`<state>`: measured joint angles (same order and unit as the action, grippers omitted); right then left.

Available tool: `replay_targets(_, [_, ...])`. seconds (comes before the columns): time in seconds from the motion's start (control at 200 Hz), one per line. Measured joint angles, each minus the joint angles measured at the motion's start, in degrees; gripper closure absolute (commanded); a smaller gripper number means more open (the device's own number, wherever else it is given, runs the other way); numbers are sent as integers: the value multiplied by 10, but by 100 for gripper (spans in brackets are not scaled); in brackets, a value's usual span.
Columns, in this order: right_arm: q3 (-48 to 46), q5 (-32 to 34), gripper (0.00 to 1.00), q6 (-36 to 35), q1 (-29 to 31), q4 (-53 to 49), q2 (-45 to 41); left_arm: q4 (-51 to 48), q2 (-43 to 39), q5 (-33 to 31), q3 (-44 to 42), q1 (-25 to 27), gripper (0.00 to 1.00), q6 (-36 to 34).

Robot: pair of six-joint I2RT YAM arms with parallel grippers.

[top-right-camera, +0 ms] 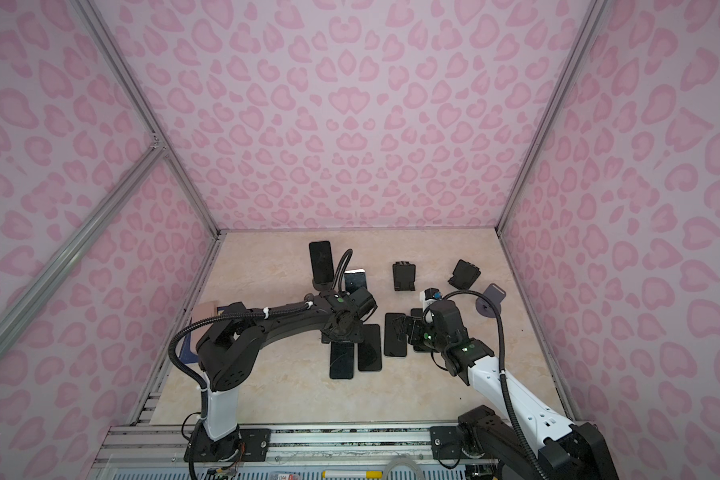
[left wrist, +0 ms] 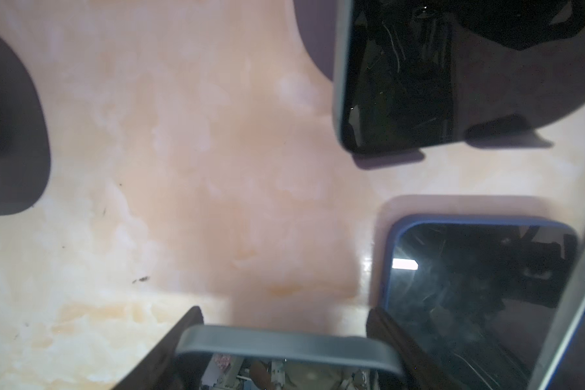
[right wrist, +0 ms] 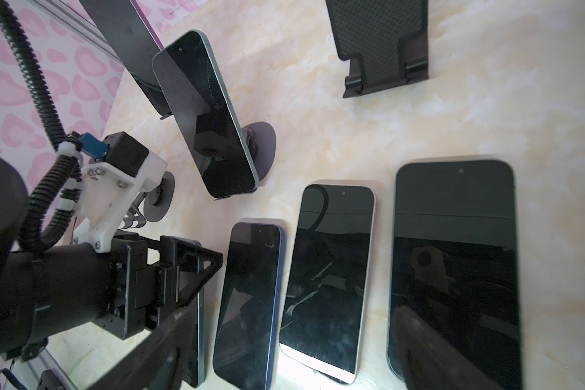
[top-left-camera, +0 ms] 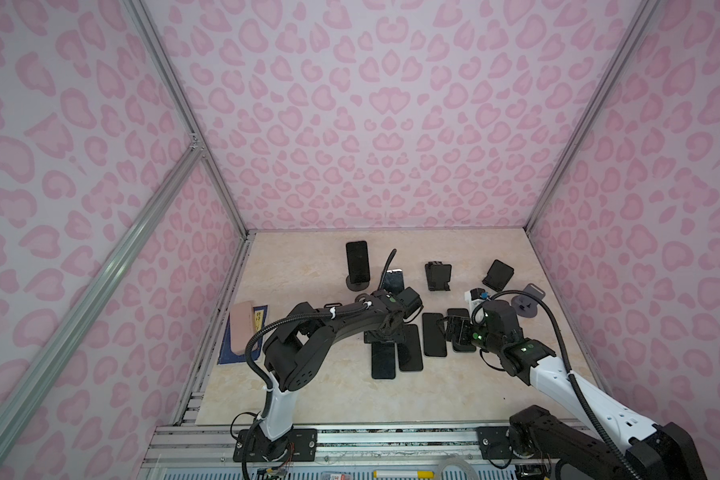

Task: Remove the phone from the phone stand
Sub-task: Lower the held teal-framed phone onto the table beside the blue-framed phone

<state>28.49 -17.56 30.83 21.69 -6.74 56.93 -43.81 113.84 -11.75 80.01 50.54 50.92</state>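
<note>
Left claw (left wrist: 284,319): clamped on the end of a grey-edged phone (left wrist: 284,344).
Phone: apparently off its stand, low over the table (left wrist: 183,169), just beside the blue-edged phone (left wrist: 480,270) in the flat row.
Right claw (right wrist: 298,334): wide and empty, hanging over the row.
Risk: a tilted release could drop the phone onto its neighbour. The left wrist is near a propped phone (top-left-camera: 393,281) and could knock it over.
Writing: none legible. The yellow label on the blue book (top-left-camera: 230,356) is too small.
</note>
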Motion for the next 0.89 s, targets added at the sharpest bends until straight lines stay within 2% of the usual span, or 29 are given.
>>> replay_targets(0.895, [25,-1,6,-2,-1,-5,23,23,5,4,-19,-5,25,4])
